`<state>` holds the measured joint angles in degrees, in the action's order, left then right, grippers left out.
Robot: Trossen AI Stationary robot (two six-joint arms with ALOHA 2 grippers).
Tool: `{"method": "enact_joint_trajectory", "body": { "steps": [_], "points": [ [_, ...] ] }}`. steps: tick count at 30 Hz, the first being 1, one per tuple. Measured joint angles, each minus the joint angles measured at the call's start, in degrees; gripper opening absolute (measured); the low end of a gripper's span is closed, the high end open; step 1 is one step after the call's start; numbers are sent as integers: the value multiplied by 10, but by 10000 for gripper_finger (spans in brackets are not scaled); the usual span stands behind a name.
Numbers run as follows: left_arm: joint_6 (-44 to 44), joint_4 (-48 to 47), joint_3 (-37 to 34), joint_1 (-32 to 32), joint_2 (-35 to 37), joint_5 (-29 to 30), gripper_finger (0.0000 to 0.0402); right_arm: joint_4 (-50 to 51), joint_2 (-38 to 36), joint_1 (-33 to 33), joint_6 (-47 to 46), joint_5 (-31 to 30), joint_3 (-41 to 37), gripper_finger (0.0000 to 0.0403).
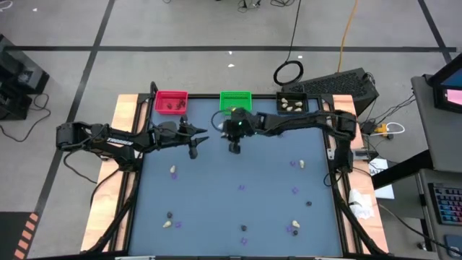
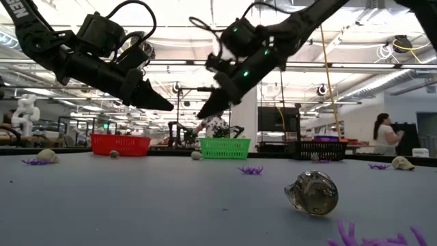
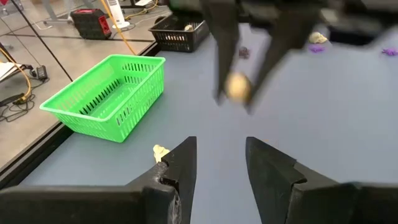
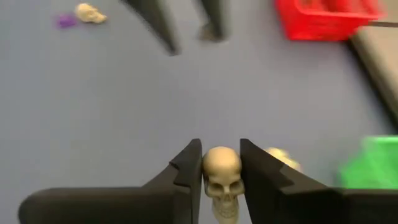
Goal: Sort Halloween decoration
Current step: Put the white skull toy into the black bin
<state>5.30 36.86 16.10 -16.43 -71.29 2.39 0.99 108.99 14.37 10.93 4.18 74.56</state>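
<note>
My right gripper (image 4: 221,147) hangs above the table just in front of the green bin (image 1: 236,100) and is shut on a cream-white skull trinket (image 4: 222,174). The left wrist view shows the same skull (image 3: 237,87) between those fingers. My left gripper (image 3: 221,149) hovers open and empty to the left of the right gripper (image 1: 234,146), in front of the red bin (image 1: 171,102). A small cream lump (image 3: 160,151) lies on the table near the green bin. Other cream (image 1: 173,171), dark (image 1: 308,203) and purple (image 1: 294,191) trinkets lie scattered over the near half. My right gripper pinches the skull by the two sides of its cranium (image 4: 210,165), one finger on each side. The fingers (image 3: 225,62) slant down from above. The skull is lifted clear of the table, with its face toward the wrist camera and its jaw end toward the gripper's body.
The black bin (image 1: 292,105) at the far right holds cream lumps, and the red bin holds dark ones. The three bins stand in a row along the far edge. A dark trinket (image 2: 312,193) and a purple one (image 2: 250,169) lie near the low camera. A person (image 2: 384,135) stands in the room behind.
</note>
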Motion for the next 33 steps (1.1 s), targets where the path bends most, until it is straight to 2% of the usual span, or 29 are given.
{"method": "enact_joint_trajectory", "body": {
  "steps": [10,17,22,33],
  "points": [
    [0,1,0,0,0,0,132,190,-147,69,33,-116,0,72],
    [0,1,0,0,0,0,132,285,-180,171,32,-118,0,72],
    [0,1,0,0,0,0,132,271,-179,237,26,-117,-47,72],
    [0,1,0,0,0,0,132,216,-179,359,-58,-119,-165,72]
  ]
}}
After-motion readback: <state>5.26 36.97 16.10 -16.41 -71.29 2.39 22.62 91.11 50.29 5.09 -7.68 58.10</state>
